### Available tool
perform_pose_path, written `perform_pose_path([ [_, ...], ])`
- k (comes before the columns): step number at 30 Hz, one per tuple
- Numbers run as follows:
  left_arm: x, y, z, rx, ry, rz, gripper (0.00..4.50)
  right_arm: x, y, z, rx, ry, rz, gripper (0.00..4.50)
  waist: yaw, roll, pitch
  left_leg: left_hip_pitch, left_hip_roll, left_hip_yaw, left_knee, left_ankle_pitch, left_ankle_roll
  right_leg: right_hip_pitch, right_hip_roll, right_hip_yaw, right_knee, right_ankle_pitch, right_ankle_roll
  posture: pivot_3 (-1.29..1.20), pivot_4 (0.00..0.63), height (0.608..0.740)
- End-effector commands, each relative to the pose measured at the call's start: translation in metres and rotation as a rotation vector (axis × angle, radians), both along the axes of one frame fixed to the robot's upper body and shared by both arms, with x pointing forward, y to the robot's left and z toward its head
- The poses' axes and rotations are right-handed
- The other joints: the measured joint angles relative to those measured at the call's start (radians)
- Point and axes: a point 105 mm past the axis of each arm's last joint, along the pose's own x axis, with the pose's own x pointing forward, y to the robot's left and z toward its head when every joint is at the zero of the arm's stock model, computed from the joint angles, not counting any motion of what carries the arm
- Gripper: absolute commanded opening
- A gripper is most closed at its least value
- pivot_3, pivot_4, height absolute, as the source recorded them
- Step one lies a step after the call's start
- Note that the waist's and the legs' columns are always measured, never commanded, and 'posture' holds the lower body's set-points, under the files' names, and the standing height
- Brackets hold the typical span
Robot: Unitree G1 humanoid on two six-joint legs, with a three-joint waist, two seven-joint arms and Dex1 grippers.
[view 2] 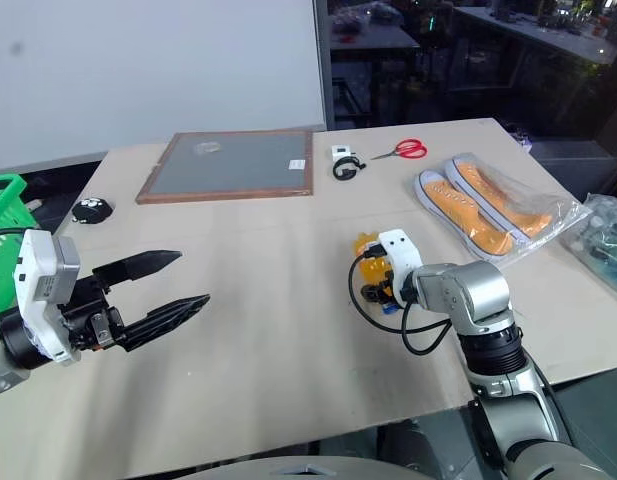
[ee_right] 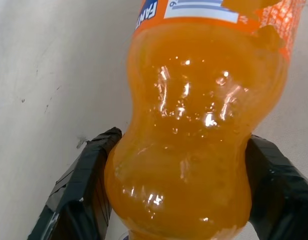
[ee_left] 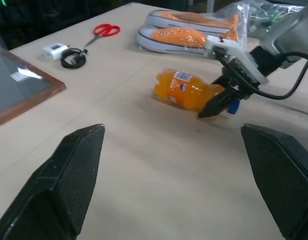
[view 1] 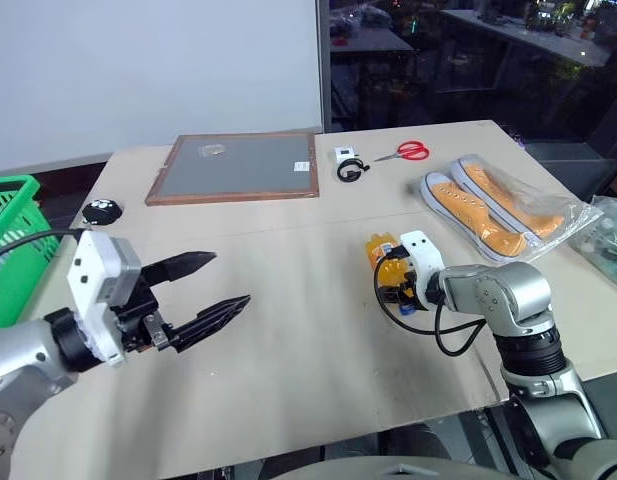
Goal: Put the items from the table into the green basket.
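Observation:
A clear bottle of orange drink (view 1: 385,256) lies on its side on the beige table (view 1: 288,350), right of centre. My right gripper (ee_right: 181,165) reaches down over its narrow part, and a black finger (ee_right: 89,175) presses against each side; in the left wrist view the blue cap (ee_left: 234,106) shows just past the fingers. My left gripper (view 1: 230,278) hovers open above the table's left half with nothing between its fingers. It is well clear of the bottle. The green basket (view 1: 8,235) shows at the far left edge, beside the table.
A framed grey board (view 1: 235,167) lies at the back. Behind the bottle are a white device with a black cable (view 1: 348,163) and red scissors (view 1: 405,151). Orange sneakers in a clear bag (view 1: 503,205) lie to the right. A small black object (view 1: 101,211) sits near the basket.

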Motion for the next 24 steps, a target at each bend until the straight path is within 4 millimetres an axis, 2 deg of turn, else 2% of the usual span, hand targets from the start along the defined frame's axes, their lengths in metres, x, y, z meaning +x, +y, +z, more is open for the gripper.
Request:
perform_pose_path([
  [1, 0.01, -0.002, 0.003, -0.088, -0.053, 0.062, 4.5, 0.016, 0.015, 0.033, 0.062, -0.261, 0.119, 2.78, 0.001, 0.003, 0.002, 0.0, 0.0, 0.0, 0.0, 0.0, 0.0, 0.0, 0.0, 0.0, 0.0, 0.0, 0.0, 0.26, 0.0, 0.74],
  [4, 0.023, -0.011, 0.008, -0.252, -0.104, 0.098, 4.5, 0.013, 0.035, 0.063, 0.19, -0.471, 0.302, 2.78, 0.007, 0.004, 0.003, -0.001, -0.001, 0.0, 0.0, 0.0, 0.0, 0.0, 0.0, 0.0, 0.0, 0.0, 0.0, 0.24, 0.0, 0.74],
  [7, 0.034, -0.021, 0.015, -0.457, -0.121, 0.098, 4.5, 0.008, 0.045, 0.086, 0.268, -0.606, 0.421, 2.78, 0.008, 0.003, 0.002, -0.001, 0.0, -0.001, 0.0, 0.0, 0.0, 0.0, 0.0, 0.0, 0.0, 0.002, 0.004, 0.22, 0.0, 0.74],
  [10, 0.039, -0.031, 0.014, -0.62, -0.09, 0.062, 4.5, -0.007, 0.06, 0.114, 0.426, -0.706, 0.556, 2.78, 0.009, 0.002, 0.002, -0.002, -0.001, -0.001, 0.0, 0.0, 0.0, 0.0, -0.001, 0.0, -0.001, 0.003, 0.004, 0.2, 0.0, 0.74],
  [12, 0.041, -0.038, 0.015, -0.692, -0.072, 0.025, 4.5, -0.021, 0.066, 0.126, 0.521, -0.724, 0.646, 2.78, 0.009, 0.002, 0.002, -0.002, 0.0, -0.001, 0.0, 0.0, 0.0, 0.0, -0.001, 0.0, -0.001, 0.004, 0.002, 0.2, 0.0, 0.74],
  [14, 0.046, -0.044, 0.019, -0.721, -0.096, -0.003, 4.5, -0.03, 0.071, 0.133, 0.563, -0.732, 0.716, 2.78, 0.011, 0.003, 0.002, -0.002, 0.0, -0.001, 0.0, 0.0, 0.0, 0.0, 0.0, 0.0, -0.001, 0.003, 0.002, 0.19, 0.0, 0.74],
  [20, 0.05, -0.048, 0.021, -0.762, -0.079, -0.039, 4.5, -0.037, 0.081, 0.147, 0.625, -0.782, 0.785, 2.78, 0.011, 0.002, 0.002, -0.001, -0.001, 0.0, 0.0, 0.0, 0.0, 0.0, 0.0, 0.0, -0.001, 0.0, 0.0, 0.18, 0.0, 0.74],
  [24, 0.048, -0.055, 0.023, -0.782, -0.053, -0.101, 4.5, -0.045, 0.088, 0.148, 0.645, -0.793, 0.845, 2.78, 0.011, 0.002, 0.002, -0.001, -0.001, -0.001, 0.0, 0.0, 0.0, 0.0, 0.0, 0.0, 0.0, 0.0, 0.0, 0.18, 0.0, 0.74],
])
